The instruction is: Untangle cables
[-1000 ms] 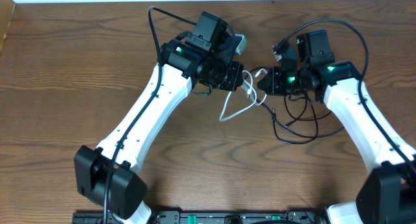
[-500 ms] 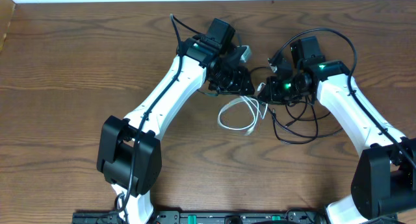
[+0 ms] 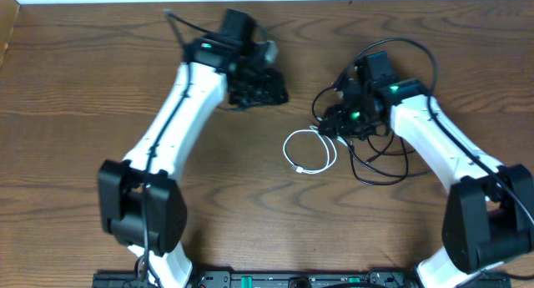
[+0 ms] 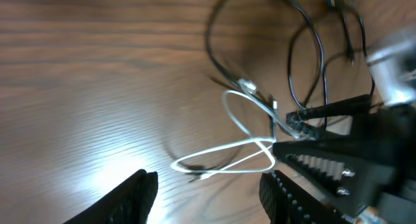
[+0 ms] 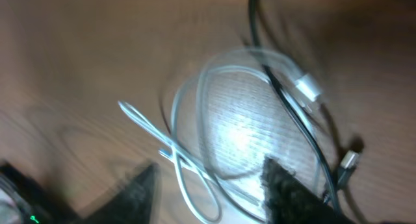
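A snag is to be feared where the cables cross. On the right side of its loop the white cable [image 4: 221,149] is overlain by a strand of the black cable [image 5: 281,87], so if either were lifted alone the other would probably be dragged along and the crossing drawn tight. Both cords are thin and lie flat on the table [image 3: 100,113], so a closing pinch could also miss them.

The left gripper [image 4: 208,178] is held well left of the cables, toward the far edge. Its fingers [image 4: 133,198] are spread with nothing between them, and the white loop is seen ahead of the tips, apart from them. That loop lies near the middle of the table, slightly toward the right edge. The right gripper [image 5: 211,169] is poised just above the loop's far right part, its fingers [image 5: 289,191] spread and empty, with the loop framed between them on the surface below. The black cable is strewn in loose loops just right of the white one.
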Tool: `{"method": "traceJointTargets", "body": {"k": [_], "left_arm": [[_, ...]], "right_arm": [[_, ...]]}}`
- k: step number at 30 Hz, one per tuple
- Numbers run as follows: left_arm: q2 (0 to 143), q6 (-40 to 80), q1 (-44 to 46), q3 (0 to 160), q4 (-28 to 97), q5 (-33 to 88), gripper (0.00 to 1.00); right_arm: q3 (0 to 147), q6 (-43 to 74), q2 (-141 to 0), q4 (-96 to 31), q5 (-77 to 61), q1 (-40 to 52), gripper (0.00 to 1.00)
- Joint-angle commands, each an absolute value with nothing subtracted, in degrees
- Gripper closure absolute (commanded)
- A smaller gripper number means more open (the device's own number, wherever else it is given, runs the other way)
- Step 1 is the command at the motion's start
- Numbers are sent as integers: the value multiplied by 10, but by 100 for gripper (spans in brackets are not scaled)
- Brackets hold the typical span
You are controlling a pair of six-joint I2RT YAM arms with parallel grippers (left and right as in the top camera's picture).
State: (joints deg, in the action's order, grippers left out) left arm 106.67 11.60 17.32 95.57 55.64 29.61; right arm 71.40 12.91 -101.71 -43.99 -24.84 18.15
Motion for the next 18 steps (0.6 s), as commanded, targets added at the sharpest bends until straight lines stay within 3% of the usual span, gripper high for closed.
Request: {"method": "traceJointTargets", "body": {"k": [1,4,13,18], "left_arm": [[1048,95,152,955,574,289,44],[1048,74,141,955,591,289,44],[1048,47,140,955,595,288,44],[1048,45,140,955,595,288,44]], "right_arm": [[711,123,-1029,-439,-245,192,28],[711,98,-1039,-444,-246,192,24],[711,-31,-1092,-434,-319,211,28],[711,-21,-1120,-403,-273,229,38]]}}
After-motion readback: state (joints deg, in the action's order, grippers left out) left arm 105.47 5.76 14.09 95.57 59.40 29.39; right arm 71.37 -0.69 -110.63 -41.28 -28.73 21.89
